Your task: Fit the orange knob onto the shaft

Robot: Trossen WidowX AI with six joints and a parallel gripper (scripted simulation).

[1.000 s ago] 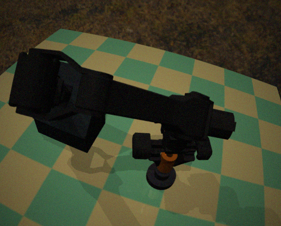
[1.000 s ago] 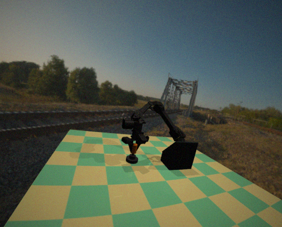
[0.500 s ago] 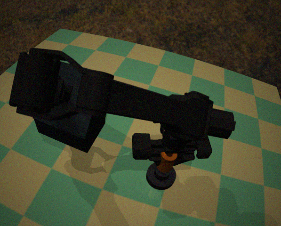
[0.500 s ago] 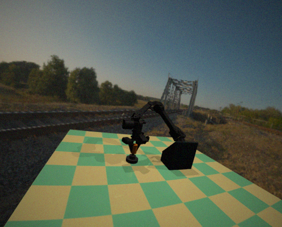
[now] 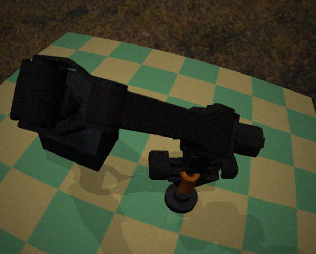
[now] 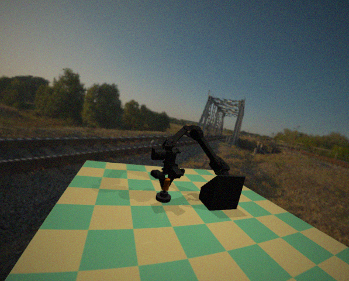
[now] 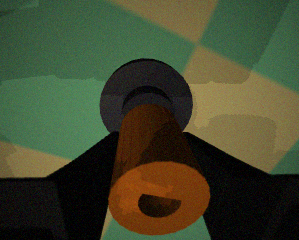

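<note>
The orange knob [image 5: 187,186] [image 6: 166,184] [image 7: 150,145] is a tall cylinder, held roughly upright over the round dark pedestal [image 5: 172,202] [image 6: 163,198] [image 7: 111,102]. Its D-shaped hole shows in the top face in the wrist view, flat side toward the pedestal. My gripper [image 7: 150,138] is shut on the knob, one finger on each side. The knob's lower end is at the pedestal's raised middle. The shaft is not visible, and whether the knob touches the pedestal or sits on the shaft cannot be told.
The pedestal stands on a green and tan checkered table top [image 5: 215,218] [image 6: 110,218]. The arm's dark base block [image 5: 70,148] [image 6: 223,193] stands to the left in the top view and to the right in the exterior view. Shadows fall around the pedestal.
</note>
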